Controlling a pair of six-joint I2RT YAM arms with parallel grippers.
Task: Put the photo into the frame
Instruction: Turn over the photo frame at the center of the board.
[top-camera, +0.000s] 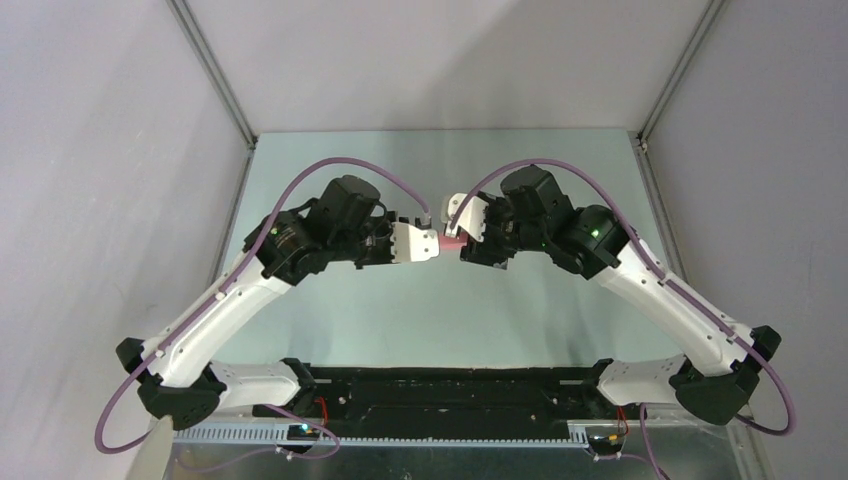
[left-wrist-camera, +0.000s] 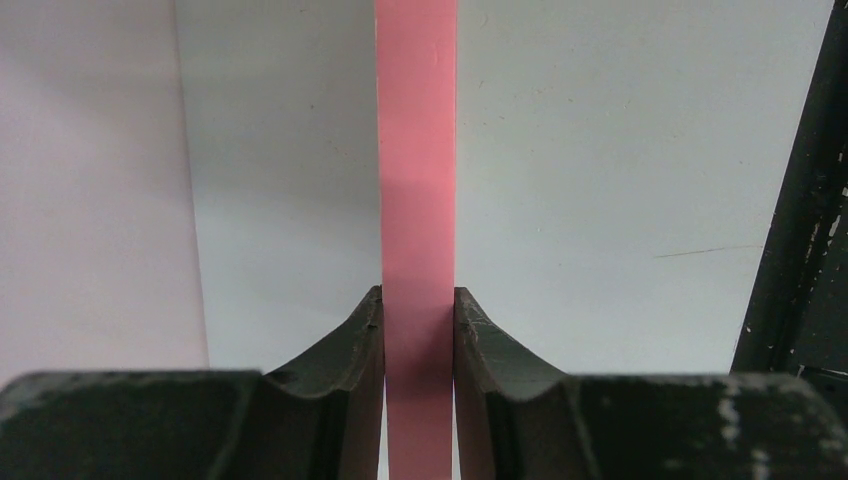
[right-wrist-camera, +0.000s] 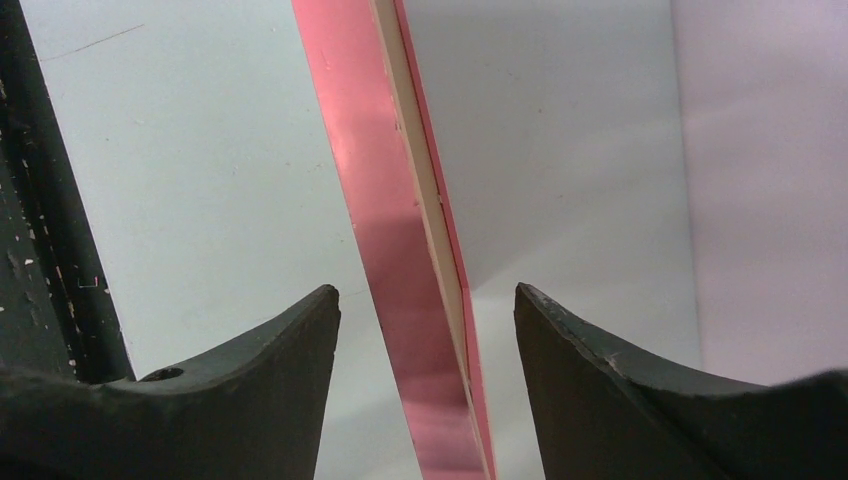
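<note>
left gripper (left-wrist-camera: 418, 300): clenched on the frame (left-wrist-camera: 416, 150) edge, held above the table (top-camera: 440, 330).
right gripper (right-wrist-camera: 428, 300): jaws apart astride the frame, touching neither side.
step: likely a second grip; next, the right jaws must close squarely.
photo: not seen.
views: only the right wrist shows a cream layer (right-wrist-camera: 420, 170) in the edge.
</note>
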